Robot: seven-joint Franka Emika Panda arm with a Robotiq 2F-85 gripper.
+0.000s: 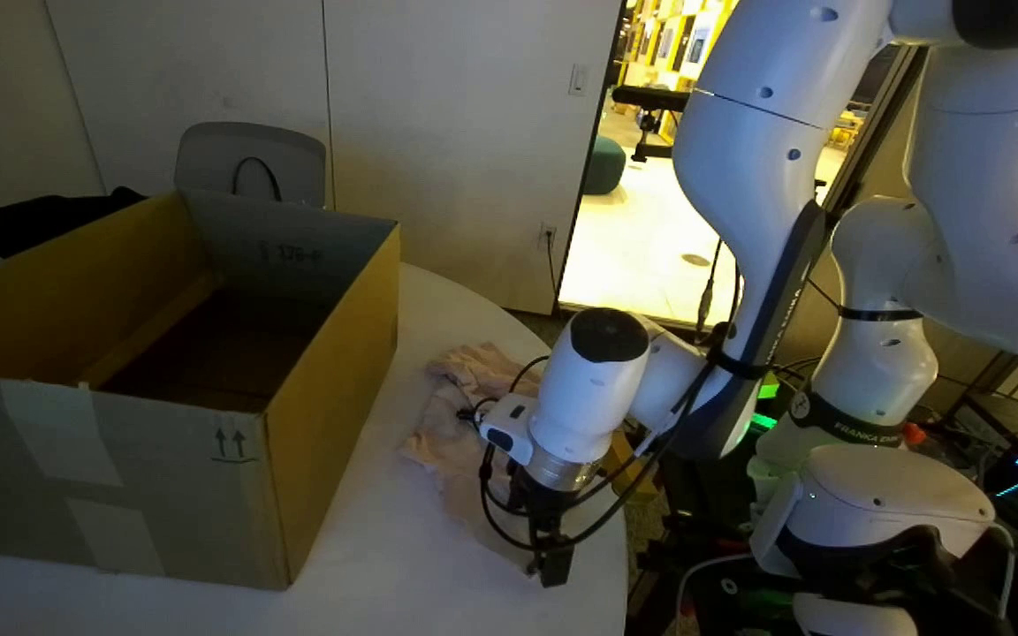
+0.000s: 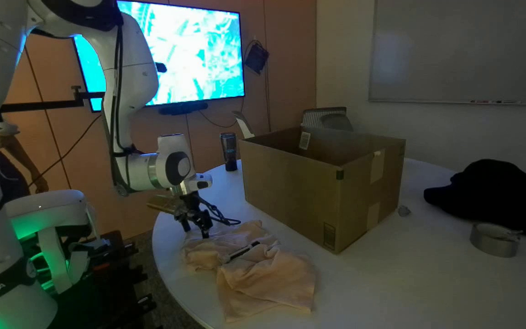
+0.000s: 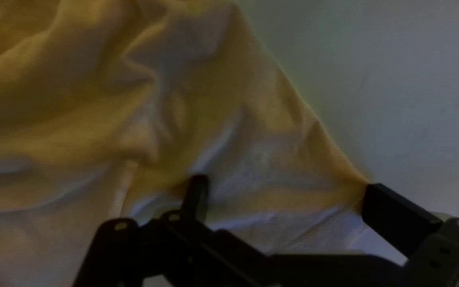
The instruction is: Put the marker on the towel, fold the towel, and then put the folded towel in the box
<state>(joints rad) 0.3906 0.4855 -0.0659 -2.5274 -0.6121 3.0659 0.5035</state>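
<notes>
The pale pink-orange towel point(image 2: 267, 283) lies crumpled on the white round table, also visible in an exterior view point(image 1: 434, 433) and across the wrist view point(image 3: 74, 99). The marker point(image 2: 241, 252), dark and light, lies on the middle of the towel. It does not show in the wrist view. The large open cardboard box point(image 2: 290, 192) stands beside the towel, also in an exterior view point(image 1: 332, 459). My gripper point(image 3: 285, 191) points down at the end of the towel away from the marker. Its fingers are wide apart, with towel cloth between them. The right finger touches the towel's edge.
A roll of tape point(image 2: 495, 240), a black cloth heap point(image 2: 496, 196) and a small grey lump point(image 2: 403, 210) lie beyond the box. A dark tumbler point(image 2: 229, 151) stands behind. A brownish block point(image 2: 162, 204) is behind the gripper at the table edge.
</notes>
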